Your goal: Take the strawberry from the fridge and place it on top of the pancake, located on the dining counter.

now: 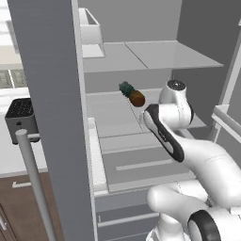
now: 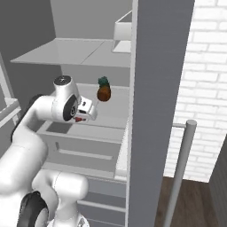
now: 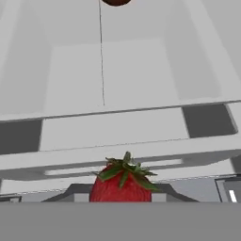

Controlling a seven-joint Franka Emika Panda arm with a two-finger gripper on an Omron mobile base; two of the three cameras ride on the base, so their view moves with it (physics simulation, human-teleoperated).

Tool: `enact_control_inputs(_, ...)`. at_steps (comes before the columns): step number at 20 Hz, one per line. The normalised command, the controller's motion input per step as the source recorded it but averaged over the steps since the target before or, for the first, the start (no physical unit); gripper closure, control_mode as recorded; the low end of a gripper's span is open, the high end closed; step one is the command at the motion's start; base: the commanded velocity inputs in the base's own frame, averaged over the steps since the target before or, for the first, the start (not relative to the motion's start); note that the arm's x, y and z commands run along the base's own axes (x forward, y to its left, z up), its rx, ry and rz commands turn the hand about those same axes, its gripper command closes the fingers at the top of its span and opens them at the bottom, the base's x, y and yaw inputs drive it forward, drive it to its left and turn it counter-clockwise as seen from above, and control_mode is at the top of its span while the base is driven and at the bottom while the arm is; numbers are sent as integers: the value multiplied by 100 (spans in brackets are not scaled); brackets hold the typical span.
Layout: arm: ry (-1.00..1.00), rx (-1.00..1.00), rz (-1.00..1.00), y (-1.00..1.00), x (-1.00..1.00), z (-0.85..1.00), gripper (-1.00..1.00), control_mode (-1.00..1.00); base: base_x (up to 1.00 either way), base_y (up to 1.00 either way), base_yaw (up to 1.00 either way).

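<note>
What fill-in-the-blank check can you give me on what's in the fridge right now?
1. The red berry at the gripper is a ____.
2. The strawberry has ____ leaves on top.
3. The brown fruit with a green crown, on the shelf behind the arm, is a ____.
4. The fridge doors stand ____.

Missing words: strawberry; green; pineapple; open.

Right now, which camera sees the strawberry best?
The hand view. The strawberry sits big and close at the bottom there, red with green leaves on top. In the right base view it is just a small red speck by the robot's hand. In the left base view the arm hides that spot.
</note>
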Motion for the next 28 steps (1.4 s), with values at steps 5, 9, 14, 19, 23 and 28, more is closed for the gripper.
enact_control_inputs(5,0,3,-5,-31,-90,100,100,-100,0,0,0)
enact_control_inputs(9,0,0,-4,-19,-90,89,100,-100,0,0,0)
enact_control_inputs(14,0,0,-3,-8,-89,68,100,-100,0,0,0)
enact_control_inputs(19,1,0,-2,0,-63,45,100,-100,0,0,0)
enact_control_inputs(23,0,0,-1,0,-19,3,100,-100,0,0,0)
enact_control_inputs(28,0,0,0,0,0,-2,100,-100,0,0,0)
